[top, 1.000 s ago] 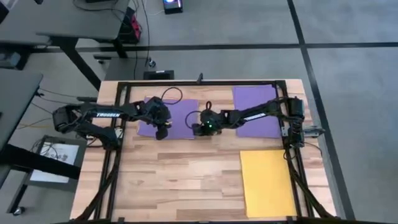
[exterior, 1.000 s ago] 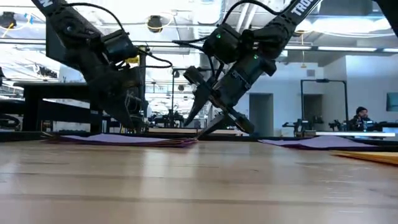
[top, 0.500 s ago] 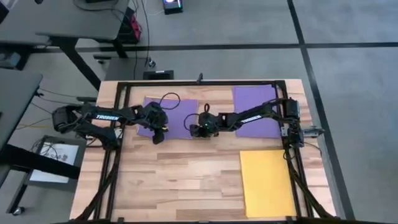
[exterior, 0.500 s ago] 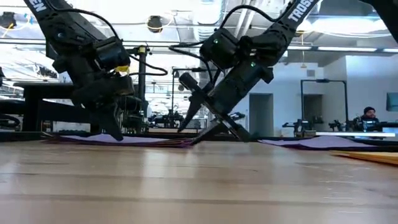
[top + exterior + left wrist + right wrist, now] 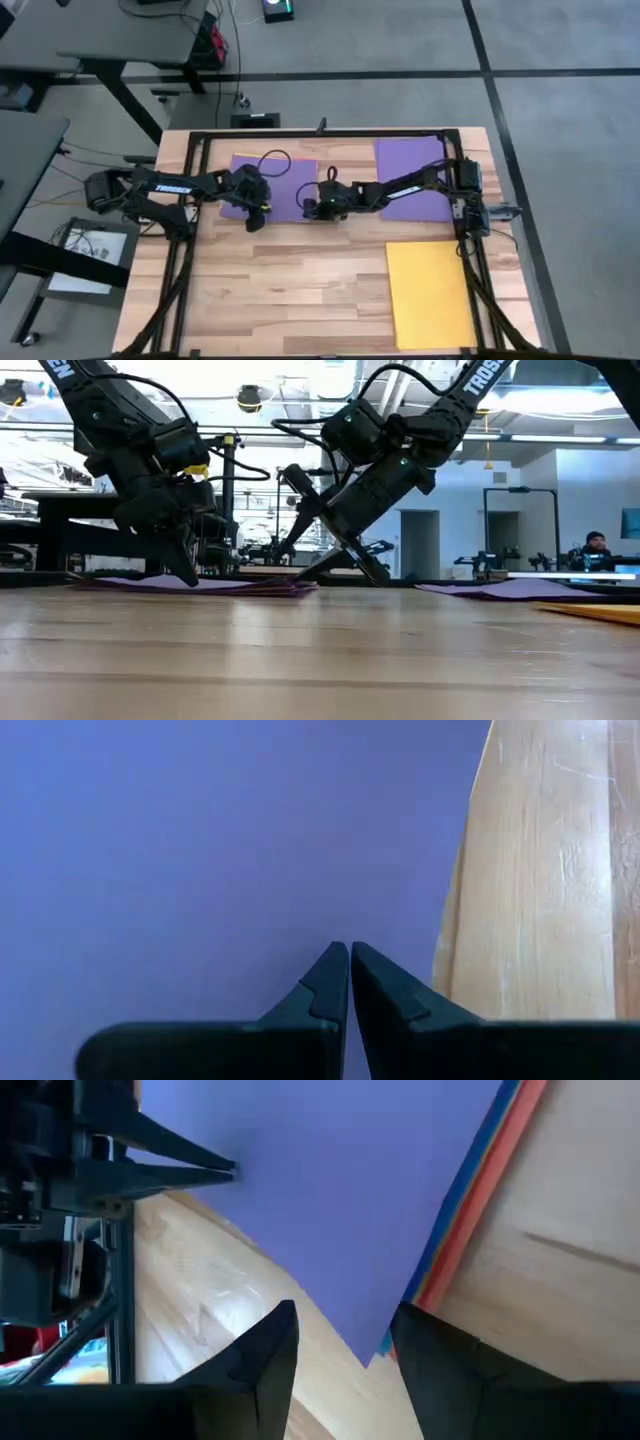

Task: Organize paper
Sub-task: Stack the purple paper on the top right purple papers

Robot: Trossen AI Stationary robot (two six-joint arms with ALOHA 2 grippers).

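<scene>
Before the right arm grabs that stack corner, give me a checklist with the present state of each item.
1. Right tool open: ok, its fingers stand apart.
2. Corner of the purple-topped stack between those fingers: ok in the right wrist view.
3. Whole stack caught, not only the top sheet: cannot tell; blue and orange edges show beneath the purple.
4. Left tool shut, tips on the stack's top sheet near its edge: ok.
5. Second purple sheet and yellow sheet lie apart from the stack: ok.
6. Right fingertips touching the tabletop: cannot tell.
</scene>
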